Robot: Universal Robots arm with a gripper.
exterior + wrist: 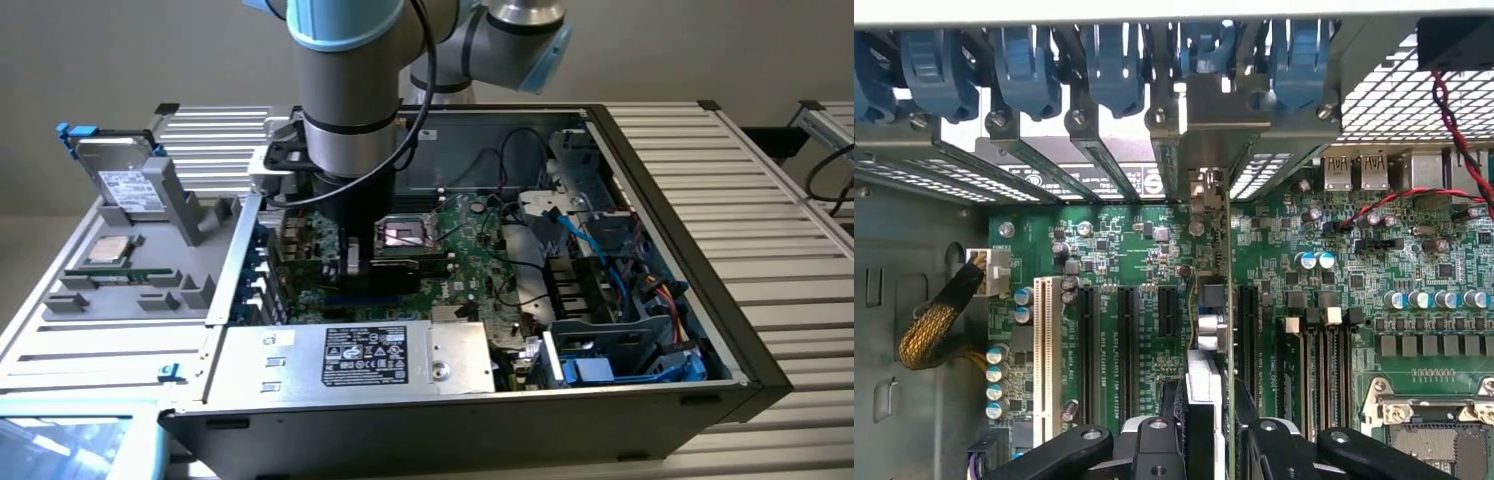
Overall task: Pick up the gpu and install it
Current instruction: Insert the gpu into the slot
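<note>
A slatted metal bench (787,200) carries an open computer case (641,400) lying on its side, with the robot arm reaching down into it beside the power supply (360,355).

The pincer (1204,420) is clamped on the gpu (1209,330). In the wrist view the card is seen edge-on, standing upright between the fingers (1169,430) over the green motherboard (1144,250). It sits in line with the row of long black card slots (1126,340), and its silver end bracket (1226,110) is up against the rear wall of the case, under the blue retaining clips (1024,60). The work is at the install step: the pick-up is done and the card is inside the case. Whether its lower edge is already in a slot is hidden by the card itself.

Seating it would, I judge, call for a straight push with the card kept upright, its edge square over one slot and the bracket sliding cleanly into its rear opening. A small tilt could jam it.

Close neighbours are the parallel slots on either side, small capacitors (999,375), and the processor socket (1434,430). A braided yellow cable (929,330) and a red and black wire (1454,150) lie well apart from the card's path. In the exterior view, blue cables (587,240) hang at the case's right end. A grey tray (134,280) to that view's left holds a hard drive (131,185).
</note>
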